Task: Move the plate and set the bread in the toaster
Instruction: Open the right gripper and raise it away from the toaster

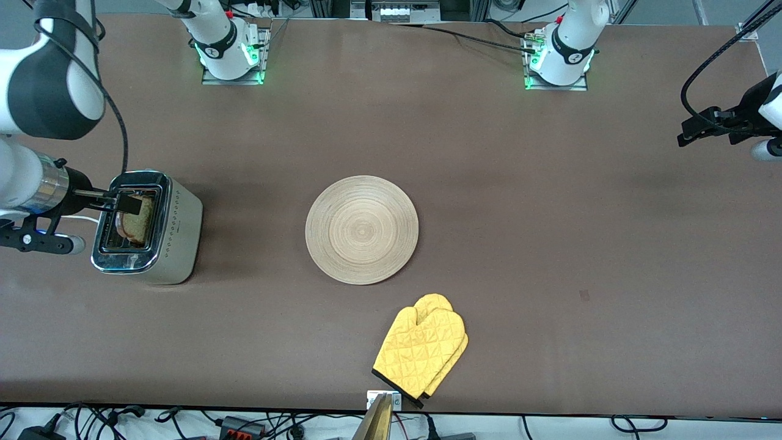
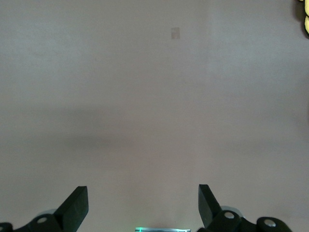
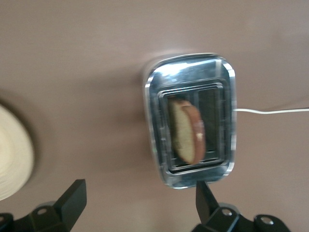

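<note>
Yellow oven mitt [image 1: 421, 349] nearest, wooden plate [image 1: 361, 230] mid-table, bread [image 1: 135, 225] in toaster [image 1: 148, 228], my right gripper [image 1: 125, 203] spread wide above it, my left gripper [image 2: 143, 209] spread wide, waiting.

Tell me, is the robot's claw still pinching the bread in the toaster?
Apart. The right wrist view shows the right gripper open, its fingers spread wide, with the bread sitting alone in the toaster slot.

Right gripper [image 1: 125, 201] at middle left of the frame, fingers spread, left gripper [image 2: 143, 205] at upper right edge, fingers apart, waiting
</note>
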`<state>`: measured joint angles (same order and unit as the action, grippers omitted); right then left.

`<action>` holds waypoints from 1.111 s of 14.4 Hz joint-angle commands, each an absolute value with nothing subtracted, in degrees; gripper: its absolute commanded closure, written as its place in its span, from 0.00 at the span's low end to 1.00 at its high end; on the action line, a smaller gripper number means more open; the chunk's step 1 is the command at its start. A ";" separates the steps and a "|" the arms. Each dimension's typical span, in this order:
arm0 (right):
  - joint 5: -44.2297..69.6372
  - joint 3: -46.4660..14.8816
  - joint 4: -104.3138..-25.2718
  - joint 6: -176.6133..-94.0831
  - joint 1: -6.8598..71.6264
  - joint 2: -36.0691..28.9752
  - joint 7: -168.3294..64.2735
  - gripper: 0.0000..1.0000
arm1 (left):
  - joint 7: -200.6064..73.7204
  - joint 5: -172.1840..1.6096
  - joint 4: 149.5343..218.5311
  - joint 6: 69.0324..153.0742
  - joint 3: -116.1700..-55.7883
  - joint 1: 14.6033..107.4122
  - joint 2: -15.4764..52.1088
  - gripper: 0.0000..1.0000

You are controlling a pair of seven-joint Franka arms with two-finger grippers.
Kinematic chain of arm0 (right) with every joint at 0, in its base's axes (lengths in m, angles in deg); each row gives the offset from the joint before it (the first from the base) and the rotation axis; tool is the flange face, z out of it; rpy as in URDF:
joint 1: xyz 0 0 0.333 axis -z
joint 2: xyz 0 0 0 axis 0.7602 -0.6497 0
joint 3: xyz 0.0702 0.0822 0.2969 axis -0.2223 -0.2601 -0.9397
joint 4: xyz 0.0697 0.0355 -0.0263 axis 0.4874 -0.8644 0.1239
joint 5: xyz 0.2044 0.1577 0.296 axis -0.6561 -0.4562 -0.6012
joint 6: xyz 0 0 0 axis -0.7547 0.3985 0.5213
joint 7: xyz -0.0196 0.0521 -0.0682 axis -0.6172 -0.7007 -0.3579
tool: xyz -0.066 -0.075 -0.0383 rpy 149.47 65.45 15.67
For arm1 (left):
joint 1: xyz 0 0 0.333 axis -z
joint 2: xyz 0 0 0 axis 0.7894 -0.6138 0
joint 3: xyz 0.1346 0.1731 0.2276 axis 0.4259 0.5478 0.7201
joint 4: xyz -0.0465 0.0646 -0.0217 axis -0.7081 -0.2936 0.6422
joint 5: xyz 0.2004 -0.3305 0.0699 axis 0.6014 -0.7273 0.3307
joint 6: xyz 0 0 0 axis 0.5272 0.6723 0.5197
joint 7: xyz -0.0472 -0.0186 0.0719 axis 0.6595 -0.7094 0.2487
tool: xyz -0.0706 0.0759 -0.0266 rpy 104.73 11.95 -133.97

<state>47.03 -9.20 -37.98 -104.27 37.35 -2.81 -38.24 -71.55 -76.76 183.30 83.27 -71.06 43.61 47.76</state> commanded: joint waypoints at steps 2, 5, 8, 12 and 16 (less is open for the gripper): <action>41.64 -9.46 -36.96 -104.10 39.72 -1.62 -42.60 0.00 | -71.21 -77.09 181.97 82.22 -71.34 43.52 47.37 0.00; 41.64 -7.97 -36.96 -104.36 40.43 -1.18 -42.60 0.00 | -71.21 -77.09 181.97 82.22 -71.34 43.52 47.37 0.00; 41.64 -7.88 -36.96 -104.98 41.39 0.92 -42.69 0.00 | -71.21 -77.09 181.97 82.22 -71.34 43.52 47.37 0.00; 47.23 -19.46 -38.27 -107.18 51.50 3.74 -42.69 0.00 | -71.21 -77.09 181.97 82.22 -71.34 43.52 47.37 0.00; 49.99 -19.84 -45.64 -109.10 51.06 8.92 -45.05 0.00 | -71.21 -77.09 181.97 82.22 -71.34 43.52 47.37 0.00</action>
<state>49.04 -18.70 -39.19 -106.36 50.49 4.64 -42.90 -71.54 -76.76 183.28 83.27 -71.07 43.63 47.76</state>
